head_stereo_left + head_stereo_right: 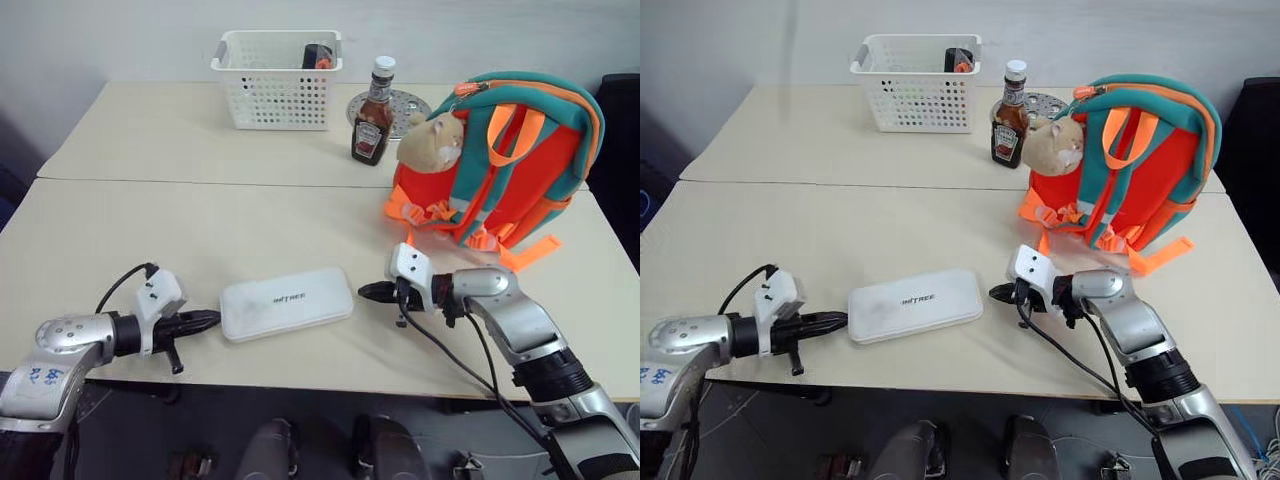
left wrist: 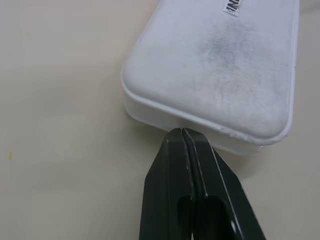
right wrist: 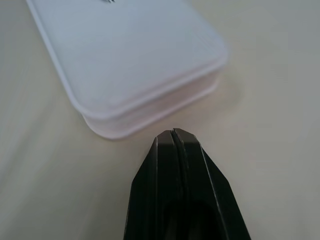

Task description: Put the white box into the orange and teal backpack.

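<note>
The white box (image 1: 287, 302) lies flat on the near table, its dark lettering facing up. My left gripper (image 1: 212, 320) is shut, with its tip right at the box's left end (image 2: 200, 65). On the other side my right gripper (image 1: 363, 291) is also shut and points at the box's right end (image 3: 135, 60), a small gap away. Neither gripper holds anything. The orange and teal backpack (image 1: 510, 165) stands upright at the right of the table, its straps toward me, with a tan plush hamster (image 1: 432, 140) hanging on its left side.
A white perforated basket (image 1: 277, 78) stands on the far table, with a ketchup bottle (image 1: 372, 125) and a round metal plate (image 1: 392, 105) to its right. A seam (image 1: 200, 182) runs between the two tables. The near table edge lies just below the box.
</note>
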Motion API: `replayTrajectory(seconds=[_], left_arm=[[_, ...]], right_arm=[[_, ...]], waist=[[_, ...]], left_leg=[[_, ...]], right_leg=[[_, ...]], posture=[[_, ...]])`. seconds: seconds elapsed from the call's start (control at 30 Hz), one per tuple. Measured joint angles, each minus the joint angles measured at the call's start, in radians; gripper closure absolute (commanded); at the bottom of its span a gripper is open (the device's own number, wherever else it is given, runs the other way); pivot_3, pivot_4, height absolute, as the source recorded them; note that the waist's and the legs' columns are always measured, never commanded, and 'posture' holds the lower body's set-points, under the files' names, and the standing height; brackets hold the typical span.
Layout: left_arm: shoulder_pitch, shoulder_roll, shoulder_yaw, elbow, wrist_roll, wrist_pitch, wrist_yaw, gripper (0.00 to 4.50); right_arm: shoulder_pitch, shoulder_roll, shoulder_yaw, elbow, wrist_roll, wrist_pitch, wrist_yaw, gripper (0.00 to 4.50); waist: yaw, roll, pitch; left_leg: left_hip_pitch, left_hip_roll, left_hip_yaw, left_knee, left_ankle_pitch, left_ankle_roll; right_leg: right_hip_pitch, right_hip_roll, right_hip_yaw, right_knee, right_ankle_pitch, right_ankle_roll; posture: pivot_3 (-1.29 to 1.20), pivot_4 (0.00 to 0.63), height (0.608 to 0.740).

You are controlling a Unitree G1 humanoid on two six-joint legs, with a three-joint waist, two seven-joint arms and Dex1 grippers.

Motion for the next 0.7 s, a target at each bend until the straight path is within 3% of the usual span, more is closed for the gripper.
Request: replayTrajectory(seconds=[0.47, 0.57, 0.7], left_arm=[[-0.204, -0.013, -0.118, 0.249, 0.095, -0.112, -0.043, 4.48], [-0.224, 0.01, -0.111, 0.281, 0.077, -0.061, -0.071, 3.87], [-0.256, 0.066, -0.084, 0.335, 0.043, 0.066, -0.097, 2.67]], right_arm=[[0.075, -0.023, -0.012, -0.106, 0.007, 0.052, 0.001, 4.5], [0.074, -0.033, -0.012, -0.103, 0.002, 0.042, 0.0, 4.5], [0.064, -0.044, -0.012, -0.065, -0.016, 0.003, 0.002, 4.5]], waist=[[-0.004, -0.001, 0.0], [-0.005, -0.001, 0.0], [-0.006, -0.001, 0.0]], left_leg=[[0.001, 0.002, 0.002, 0.0, 0.0, 0.0], [0.001, 0.002, 0.002, 0.0, 0.0, 0.0], [0.001, 0.003, 0.003, 0.0, 0.0, 0.0]], right_leg=[[0.0, 0.008, 0.001, 0.001, 0.0, 0.0], [0.0, 0.008, 0.001, 0.001, 0.0, 0.0], [-0.001, 0.009, 0.0, 0.001, 0.0, 0.0]], posture=[[0.0, 0.15, 0.74], [0.0, 0.15, 0.74], [0.0, 0.15, 0.74]])
